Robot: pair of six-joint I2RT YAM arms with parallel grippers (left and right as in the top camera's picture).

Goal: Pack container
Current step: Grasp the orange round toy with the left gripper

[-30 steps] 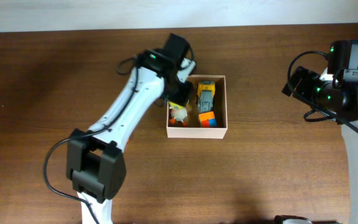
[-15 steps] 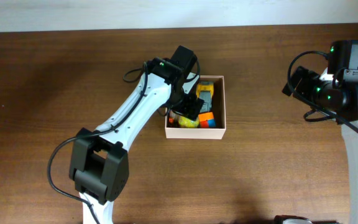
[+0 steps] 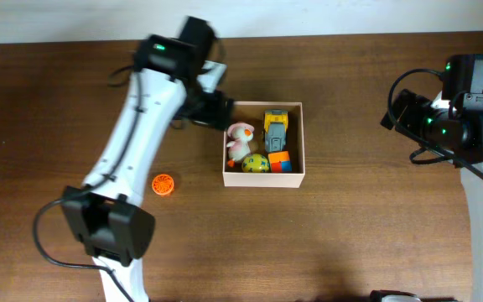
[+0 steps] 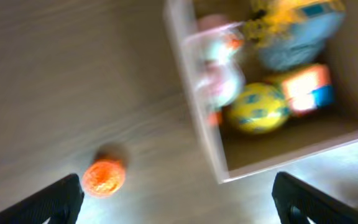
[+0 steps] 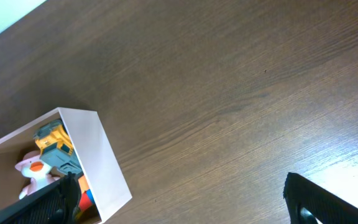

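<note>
The container (image 3: 303,144), a white square box with a tan inside, stands mid-table. It holds a pink-and-white plush (image 3: 240,139), a yellow ball (image 3: 255,163), a yellow-grey truck (image 3: 276,127) and an orange-blue cube (image 3: 281,160). My left gripper (image 3: 219,111) hangs open just off the box's upper left corner, holding nothing. The blurred left wrist view shows my left gripper (image 4: 179,205) wide open above bare table, between the container (image 4: 199,127) and an orange ball (image 4: 104,177). My right gripper (image 5: 185,202) is open and empty, far right of the container (image 5: 98,155).
A small orange ball (image 3: 163,184) lies on the wooden table left of the box, beside the left arm. The right arm (image 3: 464,126) stands at the far right edge. A pale wall runs along the table's back.
My left gripper has opened and drawn back up and left out of the container, leaving the plush and the yellow ball inside. The orange ball on the table now shows. The right arm has not moved.
</note>
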